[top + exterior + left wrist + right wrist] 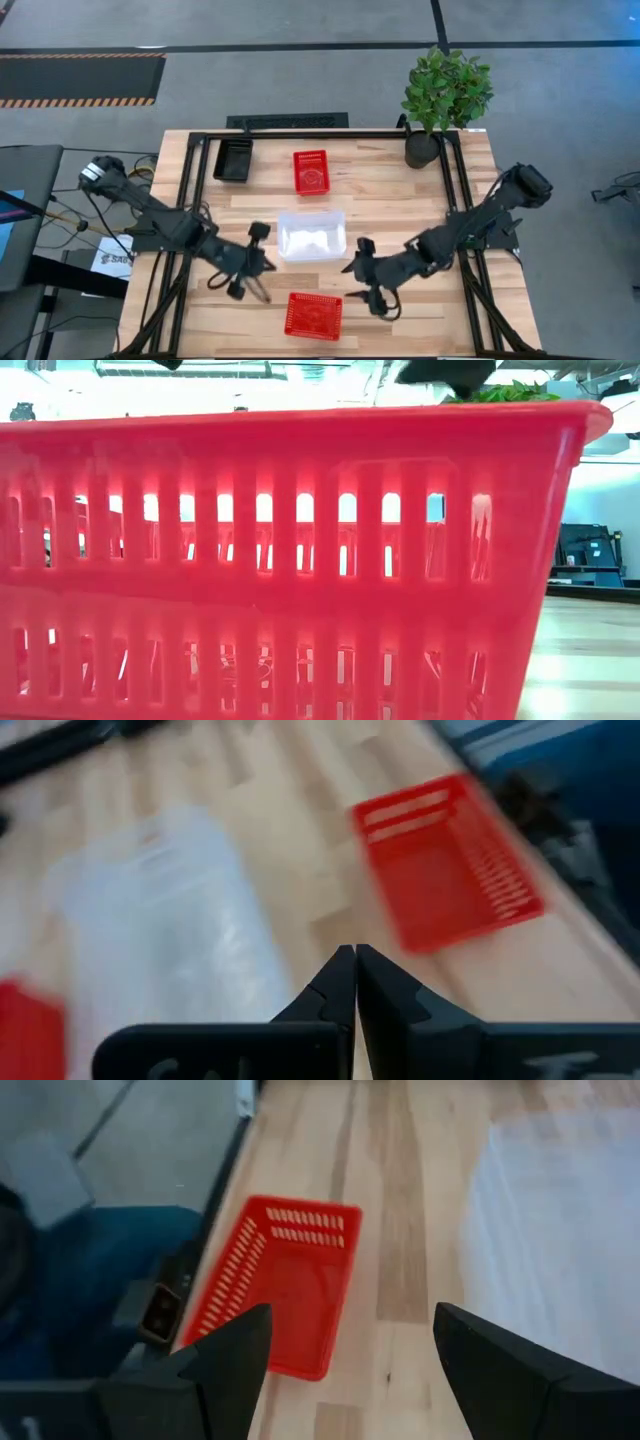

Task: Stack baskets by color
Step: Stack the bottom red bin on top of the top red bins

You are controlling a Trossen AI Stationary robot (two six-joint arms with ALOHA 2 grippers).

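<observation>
Four baskets rest on their bottoms on the wooden table. A black one (232, 160) and a red one (310, 172) stand at the far side. A clear one (311, 235) sits in the middle. A second red one (313, 316) stands by the near edge and fills the low view (300, 560). My left gripper (258, 288) hovers shut left of the near red basket (445, 860), with the clear basket (160, 920) also ahead. My right gripper (358, 275) hovers open to the right, above the table, facing the near red basket (280, 1285) and the clear basket (560, 1230).
A potted green plant (445, 95) stands at the table's far right corner, and its top shows in the low view (510, 392). A black frame (300, 135) runs along the table's far edge and sides. Bare wood lies between the baskets.
</observation>
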